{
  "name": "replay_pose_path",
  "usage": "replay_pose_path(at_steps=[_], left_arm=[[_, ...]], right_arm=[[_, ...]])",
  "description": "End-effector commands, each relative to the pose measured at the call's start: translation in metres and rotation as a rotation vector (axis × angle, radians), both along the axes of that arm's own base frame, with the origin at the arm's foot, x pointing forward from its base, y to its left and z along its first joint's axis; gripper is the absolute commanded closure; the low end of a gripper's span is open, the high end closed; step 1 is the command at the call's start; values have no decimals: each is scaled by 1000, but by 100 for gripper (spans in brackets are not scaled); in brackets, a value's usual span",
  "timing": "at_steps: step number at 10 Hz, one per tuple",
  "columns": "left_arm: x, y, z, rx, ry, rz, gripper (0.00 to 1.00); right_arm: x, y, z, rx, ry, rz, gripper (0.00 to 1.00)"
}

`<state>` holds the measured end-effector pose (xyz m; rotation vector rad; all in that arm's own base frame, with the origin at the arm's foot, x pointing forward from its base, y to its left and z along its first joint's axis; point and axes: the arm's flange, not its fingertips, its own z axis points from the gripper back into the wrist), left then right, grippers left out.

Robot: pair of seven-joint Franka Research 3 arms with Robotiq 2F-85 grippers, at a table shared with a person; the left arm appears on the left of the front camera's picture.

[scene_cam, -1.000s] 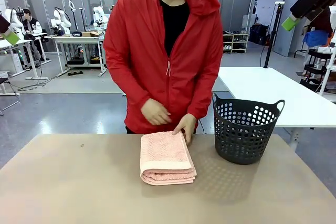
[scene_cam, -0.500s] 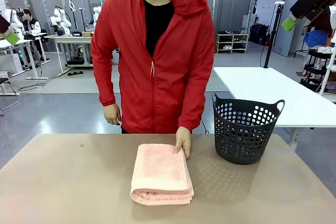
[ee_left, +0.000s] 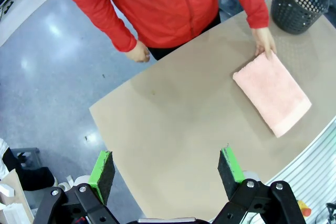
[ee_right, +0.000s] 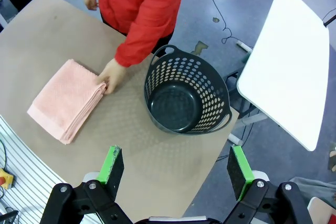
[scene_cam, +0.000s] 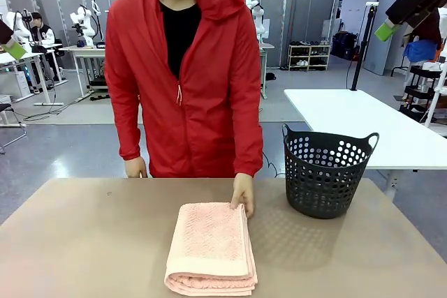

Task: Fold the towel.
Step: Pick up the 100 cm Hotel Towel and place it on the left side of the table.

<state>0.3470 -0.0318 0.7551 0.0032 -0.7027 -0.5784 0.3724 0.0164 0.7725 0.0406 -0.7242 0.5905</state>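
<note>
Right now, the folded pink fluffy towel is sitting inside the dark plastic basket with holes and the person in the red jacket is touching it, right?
Not quite. The folded pale pink terry towel lies on the tan table, beside the dark perforated plastic basket, not inside it. The right wrist view looks into the basket, and nothing is in it. The rest holds: the red-jacketed person's hand rests on the towel's far corner.

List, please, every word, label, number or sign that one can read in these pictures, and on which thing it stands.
None can be read.
The towel, the basket and the table carry no print.
The person's red jacket shows no readable logo.
</note>
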Motion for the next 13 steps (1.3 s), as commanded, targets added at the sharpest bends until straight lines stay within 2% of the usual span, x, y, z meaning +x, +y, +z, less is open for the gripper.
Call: replay_pose_path(at_steps=[1,8,10,11,13], left_arm=[[-1,1,0,8,6,0,0],[-1,1,0,8,6,0,0],[2,-1,-7,-57,13,7,0],[3,-3,-23,-133,43,16,0],[9,-10,-90,-229,134,9,0]], right_arm=[[0,-2,-1,-7,-1,8,0],[0,-2,-1,-7,-1,8,0],[0,-2,-1,-7,-1,8,0],[0,-2,-1,-7,-1,8,0],[0,-2,-1,-7,-1,8,0]])
